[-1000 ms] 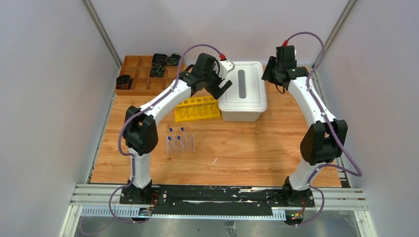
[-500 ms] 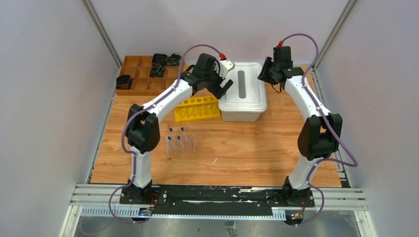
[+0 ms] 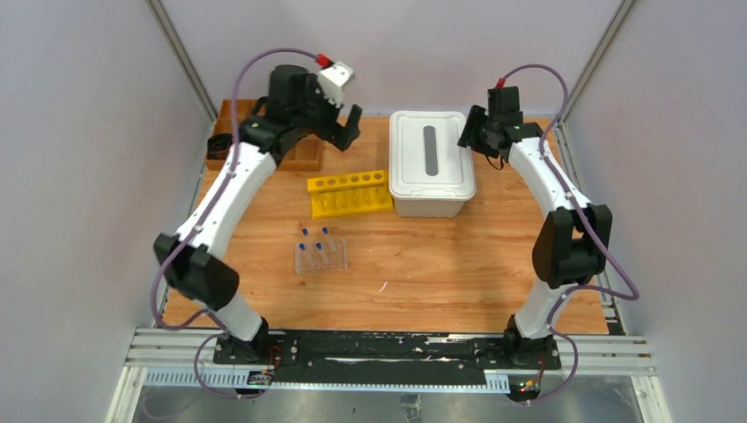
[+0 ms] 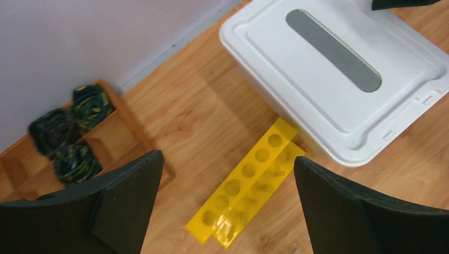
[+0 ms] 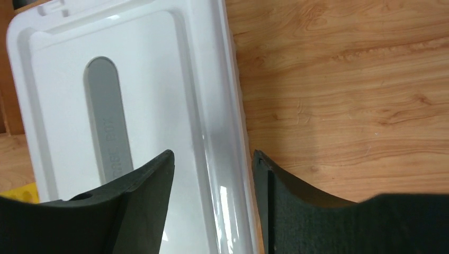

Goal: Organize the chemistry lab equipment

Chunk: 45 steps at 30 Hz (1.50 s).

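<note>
Far left, my left gripper (image 3: 339, 130) hangs near the wooden compartment tray (image 3: 231, 132), jaws spread wide and holding nothing. Nearer the arm bases stands the clear plastic tube rack (image 3: 321, 256), with blue-capped tubes (image 3: 305, 232) upright in it. It sits close to the yellow six-hole rack (image 3: 351, 192). I judge the clear rack light, stiff and slick (the tubes look loose, so tipping it could spill them). I'd pinch its short end walls low and keep it level. Further right sits the white lidded box (image 3: 431, 163). My right gripper (image 5: 212, 174) straddles the lid's right rim, jaws partly apart and not clamped as far as I can see.
</note>
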### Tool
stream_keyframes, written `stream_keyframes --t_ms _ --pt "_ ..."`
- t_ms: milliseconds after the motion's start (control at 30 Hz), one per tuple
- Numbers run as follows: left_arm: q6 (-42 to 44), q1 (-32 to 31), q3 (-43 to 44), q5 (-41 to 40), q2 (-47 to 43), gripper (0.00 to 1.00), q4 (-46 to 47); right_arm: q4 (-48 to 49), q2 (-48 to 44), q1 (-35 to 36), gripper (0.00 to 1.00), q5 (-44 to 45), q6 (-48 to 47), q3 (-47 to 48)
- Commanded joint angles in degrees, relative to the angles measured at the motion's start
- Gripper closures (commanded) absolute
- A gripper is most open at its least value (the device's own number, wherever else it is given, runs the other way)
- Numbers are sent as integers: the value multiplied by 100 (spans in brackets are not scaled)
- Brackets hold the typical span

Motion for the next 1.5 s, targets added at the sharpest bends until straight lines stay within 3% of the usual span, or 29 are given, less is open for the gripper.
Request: stream_keyframes --t_ms 0,133,333,533,600,833,1000,1133,1467 --pt "-20 617 -646 151 -1071 0 -413 -141 -1025 -45 36 84 -104 -45" --pt "46 1464 -1752 287 -2033 0 -412 -64 -2001 29 29 580 -260 -866" --pt "364 2274 -3906 175 -3249 0 119 773 -3661 126 23 1912 -400 -3204" --pt "412 2722 -5534 180 -3561 0 1113 1986 -4922 118 23 3011 -1188 -5315" --pt "347 2765 -5965 96 -3494 0 1524 2374 -5135 118 17 3235 -1450 -5803" --pt "-253 2796 -7171 40 -3344 0 3854 3325 -4738 -43 10 3766 -1004 -6614" --pt "-371 2797 -7677 -30 -2967 0 5142 4858 -4189 -99 8 3962 -1416 -7190" --pt "-494 2797 -7969 -63 -2565 0 6132 6140 -3830 -209 8 3645 -1910 -7632" --pt "-1046 2797 -8244 -45 -1877 0 7873 7493 -2901 -446 9 2936 -2431 -7775"
